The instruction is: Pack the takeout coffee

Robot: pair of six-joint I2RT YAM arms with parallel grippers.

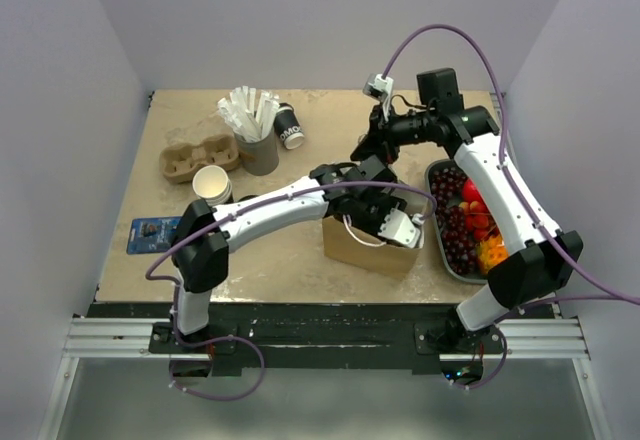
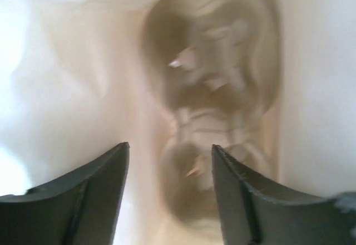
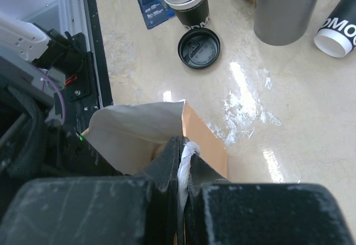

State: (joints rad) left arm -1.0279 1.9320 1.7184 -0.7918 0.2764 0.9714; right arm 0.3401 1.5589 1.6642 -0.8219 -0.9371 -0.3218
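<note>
The takeout coffee (image 1: 290, 126), a dark cup with white print (image 3: 342, 19), lies on its side at the back of the table, in neither gripper. A brown paper bag (image 1: 362, 251) stands open at the centre front. My left gripper (image 1: 392, 225) reaches down into its mouth. In the left wrist view that gripper (image 2: 169, 158) is open with nothing between its fingers. Below it, on the bag's floor, lies a blurred pulp cup carrier (image 2: 214, 83). My right gripper (image 3: 185, 147) is shut on the bag's white twisted handle (image 3: 189, 151) and holds the bag's (image 3: 207, 139) far edge up.
A loose black lid (image 3: 199, 48) lies beside a stack of lidless cups (image 1: 212, 185). A grey holder of white sachets (image 1: 258, 146) and a second pulp carrier (image 1: 195, 158) stand at the back left. A metal tray of fruit (image 1: 440, 167) is on the right, a blue card (image 1: 154, 232) at the front left.
</note>
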